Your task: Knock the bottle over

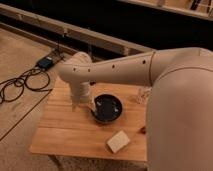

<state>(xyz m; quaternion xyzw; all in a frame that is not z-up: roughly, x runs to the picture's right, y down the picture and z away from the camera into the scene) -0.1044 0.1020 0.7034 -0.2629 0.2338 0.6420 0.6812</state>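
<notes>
Tool point(89, 106): well above the tabletop point(60, 131), at the 9 o'clock rim of the black bowl point(107, 109); spread or pressed together, I cannot tell.
Bottle point(142, 95): seemingly upright with its long axis vertical, toward the tabletop's far right, partly hidden by the arm.
Bearing: the bottle lies at about 2 o'clock from the tool, with the bowl between them.
Room: bare wood at the bowl's 12 o'clock looks the likeliest path; the pale block point(118, 141) sits well apart at 6 o'clock.
Edge: the bottle stands near the far edge, so it may roll off.

Wooden table point(60, 131) carries black bowl point(107, 109), pale block point(118, 141), bottle point(143, 95) — gripper point(90, 107) beside bowl.
</notes>
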